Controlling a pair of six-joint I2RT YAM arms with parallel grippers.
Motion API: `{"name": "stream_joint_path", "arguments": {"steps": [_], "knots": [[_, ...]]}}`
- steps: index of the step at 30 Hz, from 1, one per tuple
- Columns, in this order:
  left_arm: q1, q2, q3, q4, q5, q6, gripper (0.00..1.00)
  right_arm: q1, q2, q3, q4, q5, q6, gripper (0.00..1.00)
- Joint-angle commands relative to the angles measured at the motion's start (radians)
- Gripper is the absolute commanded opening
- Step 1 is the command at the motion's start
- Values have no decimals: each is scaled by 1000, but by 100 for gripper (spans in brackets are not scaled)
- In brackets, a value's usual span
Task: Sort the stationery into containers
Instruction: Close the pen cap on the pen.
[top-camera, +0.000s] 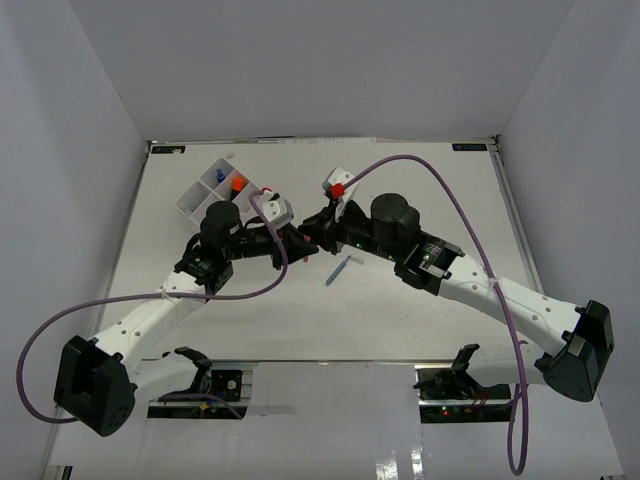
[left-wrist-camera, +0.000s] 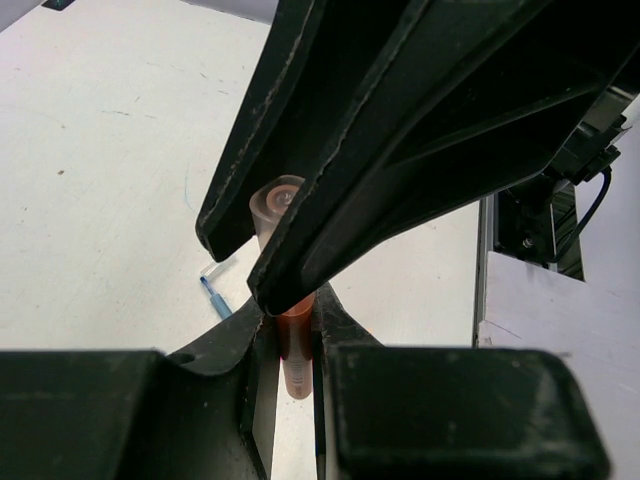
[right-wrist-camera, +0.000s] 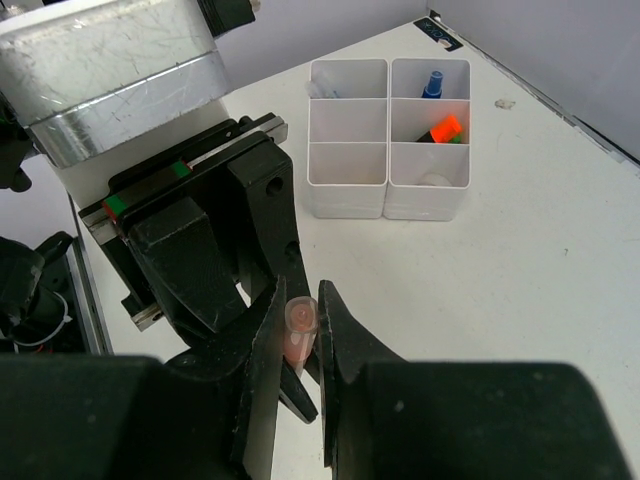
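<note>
A pink pen (left-wrist-camera: 296, 362) with a clear cap (right-wrist-camera: 300, 318) is held between both grippers above the table's middle. My left gripper (left-wrist-camera: 297, 345) is shut on its pink barrel. My right gripper (right-wrist-camera: 301, 335) is shut on the capped end, and its black fingers (left-wrist-camera: 400, 130) fill the upper left wrist view. The two grippers meet tip to tip (top-camera: 305, 236). A thin blue pen (top-camera: 338, 270) lies on the table just right of them. The white divided tray (top-camera: 192, 205) stands at the back left, holding an orange highlighter (right-wrist-camera: 447, 130) and a blue-capped bottle (right-wrist-camera: 434, 82).
Purple cables loop from both wrists, one arcing over the right half of the table (top-camera: 470, 215). The table's raised edge runs along the back (top-camera: 320, 141) and right side. The tray's front compartments (right-wrist-camera: 347, 165) show only white walls.
</note>
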Motion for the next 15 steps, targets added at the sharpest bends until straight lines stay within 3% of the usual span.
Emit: {"name": "stream_joint_path", "arguments": {"steps": [1, 15], "knots": [[22, -116, 47, 214, 6, 14, 0, -5, 59, -76, -317, 18, -43, 8], [22, -134, 18, 192, 24, 16, 0, -5, 26, -42, -304, 1, -55, 8]]}}
